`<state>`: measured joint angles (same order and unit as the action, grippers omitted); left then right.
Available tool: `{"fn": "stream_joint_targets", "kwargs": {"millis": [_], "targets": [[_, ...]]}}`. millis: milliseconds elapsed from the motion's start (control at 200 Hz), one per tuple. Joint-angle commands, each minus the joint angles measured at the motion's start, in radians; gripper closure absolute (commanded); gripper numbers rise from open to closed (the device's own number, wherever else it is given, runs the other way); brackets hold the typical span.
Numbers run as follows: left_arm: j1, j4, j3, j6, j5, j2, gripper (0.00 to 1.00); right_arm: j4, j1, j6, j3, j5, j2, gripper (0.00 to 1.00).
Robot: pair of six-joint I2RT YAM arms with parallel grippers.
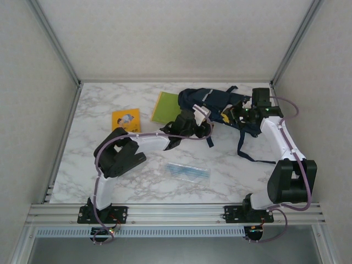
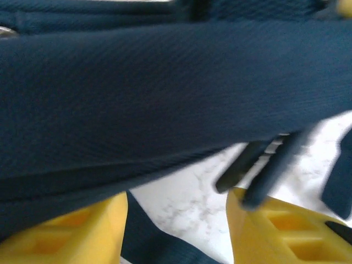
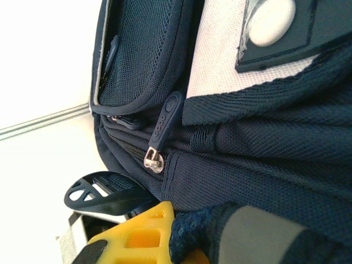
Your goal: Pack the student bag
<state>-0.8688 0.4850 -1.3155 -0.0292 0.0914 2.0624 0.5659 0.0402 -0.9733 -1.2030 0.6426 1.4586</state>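
The student bag (image 1: 212,105) is a dark navy backpack lying crumpled at the back right of the marble table (image 1: 110,165). My left gripper (image 1: 196,117) is at the bag's left side. In the left wrist view its yellow fingers (image 2: 82,231) stand apart, so the left gripper (image 2: 176,231) is open, with a navy strap (image 2: 159,242) and bare marble in the gap and the bag's fabric (image 2: 165,93) stretched just above. My right gripper (image 1: 234,114) is at the bag's right side. It (image 3: 181,234) is shut on a fold of the bag's fabric, below a zip pull (image 3: 162,129).
A green book (image 1: 165,107) lies left of the bag and a yellow book (image 1: 126,119) further left. A clear plastic pouch (image 1: 188,171) lies near the front centre. A long strap (image 1: 242,146) trails from the bag toward the right arm. Frame walls enclose the table.
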Motion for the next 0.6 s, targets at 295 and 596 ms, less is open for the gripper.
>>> {"fn": "stream_joint_targets", "kwargs": {"millis": [295,596], "targets": [[-0.004,0.139,-0.003,-0.033,0.028,-0.032,0.46,-0.066,0.019,0.050,0.040,0.111,-0.041,1.00],[-0.004,0.081,-0.005,-0.077,0.112,-0.072,0.43,-0.040,0.020,0.094,0.034,0.087,-0.024,1.00]]}}
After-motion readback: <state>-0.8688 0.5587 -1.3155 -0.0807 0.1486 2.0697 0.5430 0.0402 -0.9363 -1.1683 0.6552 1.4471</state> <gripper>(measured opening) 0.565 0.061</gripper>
